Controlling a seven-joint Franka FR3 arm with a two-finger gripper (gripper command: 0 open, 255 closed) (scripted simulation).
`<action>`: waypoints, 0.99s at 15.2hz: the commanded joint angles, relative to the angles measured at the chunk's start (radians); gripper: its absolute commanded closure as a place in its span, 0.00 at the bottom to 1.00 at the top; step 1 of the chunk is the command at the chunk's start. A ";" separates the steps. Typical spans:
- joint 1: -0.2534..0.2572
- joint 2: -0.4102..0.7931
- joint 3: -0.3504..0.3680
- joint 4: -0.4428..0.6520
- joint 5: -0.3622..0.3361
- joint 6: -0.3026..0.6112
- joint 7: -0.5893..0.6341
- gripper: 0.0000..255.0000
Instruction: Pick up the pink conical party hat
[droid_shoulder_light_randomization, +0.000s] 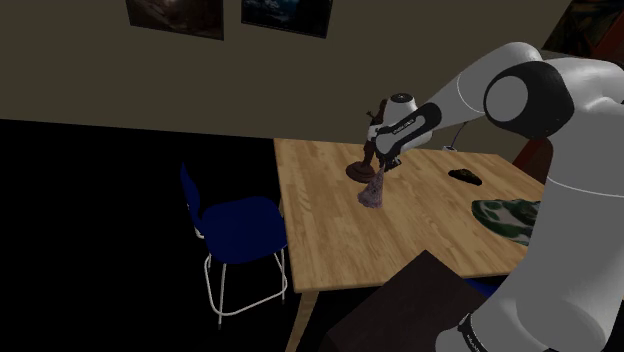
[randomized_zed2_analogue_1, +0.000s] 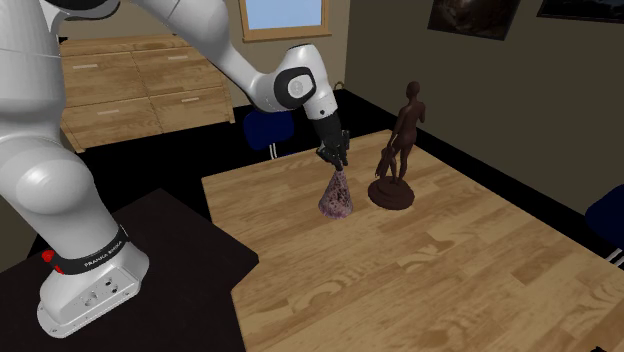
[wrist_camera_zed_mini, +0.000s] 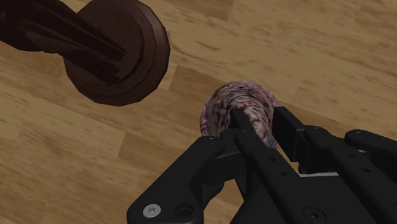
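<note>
- Pink mottled party hat (randomized_zed2_analogue_1: 335, 198): upright on the wooden table (randomized_zed2_analogue_1: 460, 270), away from its edges; apex hidden between the fingers, and whether the base touches the wood is hard to tell.
- Gripper (randomized_zed2_analogue_1: 337, 162): fingers narrow, clasping the cone's tip from above.
- Brown figurine (randomized_zed2_analogue_1: 397, 150): just beside the hat, apart from it.
- Green patterned item (droid_shoulder_light_randomization: 503, 216): near the table's stand-side edge, partly hidden by the arm.
- Bare wood lies open on the hat's other sides.

Figurine (randomized_zed2_analogue_1: 400, 140) close beside hat (randomized_zed2_analogue_1: 335, 196), apparently apart
</note>
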 joint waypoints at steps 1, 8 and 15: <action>0.000 0.000 0.000 -0.001 0.000 0.000 0.000 1.00; 0.004 -0.019 -0.004 0.004 -0.005 -0.021 -0.003 1.00; 0.018 -0.083 -0.015 0.027 -0.022 -0.103 -0.013 1.00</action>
